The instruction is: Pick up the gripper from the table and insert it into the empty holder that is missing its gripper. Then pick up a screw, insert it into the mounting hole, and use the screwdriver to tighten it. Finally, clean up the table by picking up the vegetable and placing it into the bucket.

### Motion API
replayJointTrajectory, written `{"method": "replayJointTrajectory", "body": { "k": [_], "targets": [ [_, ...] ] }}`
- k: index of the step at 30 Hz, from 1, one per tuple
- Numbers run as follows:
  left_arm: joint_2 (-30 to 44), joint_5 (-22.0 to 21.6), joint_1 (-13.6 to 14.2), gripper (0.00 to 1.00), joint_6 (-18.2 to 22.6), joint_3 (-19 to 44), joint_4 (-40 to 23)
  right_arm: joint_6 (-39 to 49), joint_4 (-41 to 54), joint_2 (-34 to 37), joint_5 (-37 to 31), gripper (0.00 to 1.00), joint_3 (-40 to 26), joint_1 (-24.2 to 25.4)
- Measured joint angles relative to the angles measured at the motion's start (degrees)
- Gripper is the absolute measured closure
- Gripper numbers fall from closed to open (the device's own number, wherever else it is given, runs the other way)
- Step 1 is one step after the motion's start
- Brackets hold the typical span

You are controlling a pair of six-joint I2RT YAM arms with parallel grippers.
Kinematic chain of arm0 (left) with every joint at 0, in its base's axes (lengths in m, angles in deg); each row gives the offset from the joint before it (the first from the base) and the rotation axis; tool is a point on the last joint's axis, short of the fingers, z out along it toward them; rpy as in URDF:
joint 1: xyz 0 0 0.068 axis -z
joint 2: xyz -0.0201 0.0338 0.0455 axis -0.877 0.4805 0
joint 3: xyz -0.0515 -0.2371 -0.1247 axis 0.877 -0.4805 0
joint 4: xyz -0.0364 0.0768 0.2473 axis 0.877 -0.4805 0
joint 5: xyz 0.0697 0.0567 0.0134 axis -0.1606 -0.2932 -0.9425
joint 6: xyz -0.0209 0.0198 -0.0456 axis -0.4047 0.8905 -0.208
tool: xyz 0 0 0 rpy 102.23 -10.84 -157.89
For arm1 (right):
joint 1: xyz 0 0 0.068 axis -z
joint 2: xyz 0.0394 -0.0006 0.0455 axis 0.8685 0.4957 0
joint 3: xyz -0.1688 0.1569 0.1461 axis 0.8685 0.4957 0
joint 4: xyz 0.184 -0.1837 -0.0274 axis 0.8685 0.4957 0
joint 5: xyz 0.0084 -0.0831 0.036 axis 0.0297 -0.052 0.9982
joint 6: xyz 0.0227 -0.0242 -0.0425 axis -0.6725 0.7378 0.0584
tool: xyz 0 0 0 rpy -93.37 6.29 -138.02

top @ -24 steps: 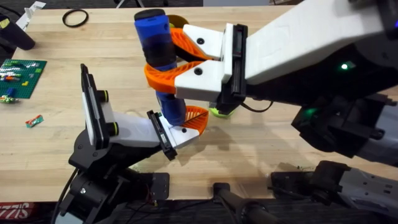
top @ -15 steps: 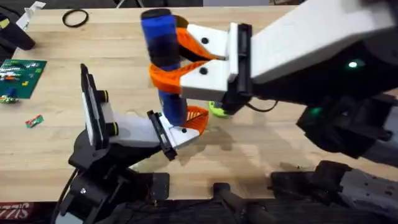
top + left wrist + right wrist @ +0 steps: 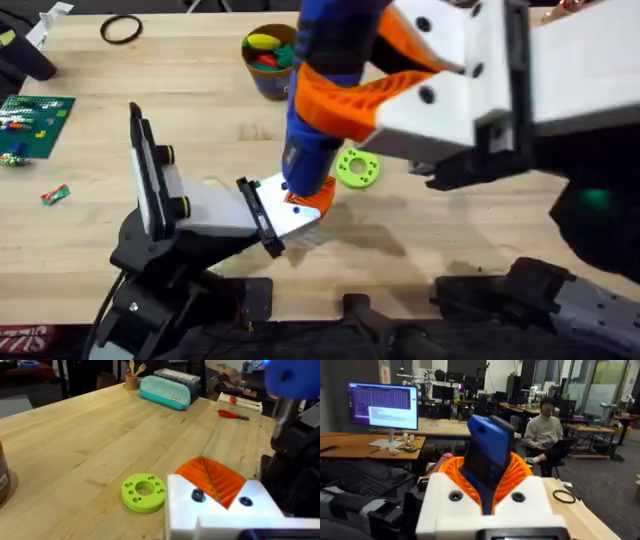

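My right gripper point(image 3: 318, 90) is shut on the blue screwdriver point(image 3: 308, 155), which tilts down with its tip at the small orange gripper point(image 3: 312, 197). That gripper sits on the holder point(image 3: 215, 215), just past its black plate. In the left wrist view the orange gripper point(image 3: 212, 477) stands on a white base with two dark screw heads, and the screwdriver point(image 3: 292, 380) is above it. The right wrist view has the screwdriver point(image 3: 487, 455) clamped between my orange fingers point(image 3: 512, 477). The bucket point(image 3: 265, 82) stands at the back with coloured vegetable pieces point(image 3: 263, 48) inside.
A green perforated disc point(image 3: 357, 168) lies just right of the holder. A green brick plate point(image 3: 35, 112), a black ring point(image 3: 120, 28) and a small wrapped piece point(image 3: 55, 193) lie at the left. A teal case point(image 3: 165, 391) and a white box point(image 3: 239, 404) are far off.
My right arm has risen toward the camera and shifted right with the screwdriver, which now leans more. This has uncovered the bucket and the green disc. The holder has stayed put.
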Motion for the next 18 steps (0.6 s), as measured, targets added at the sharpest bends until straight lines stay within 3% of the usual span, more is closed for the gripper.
{"method": "replayJointTrajectory", "body": {
  "k": [8, 18],
  "targets": [
    [0.0, 0.0, 0.0, 0.986, 0.0, 0.0, 0.0, 2.9, -0.9, 4.0, 0.0, 0.945, 0.0, 0.0],
    [0.0, 0.0, 0.0, 0.986, 0.0, 0.0, 0.0, 4.8, -9.0, 9.6, 0.0, 0.945, 0.0, 0.0]
  ]
}}
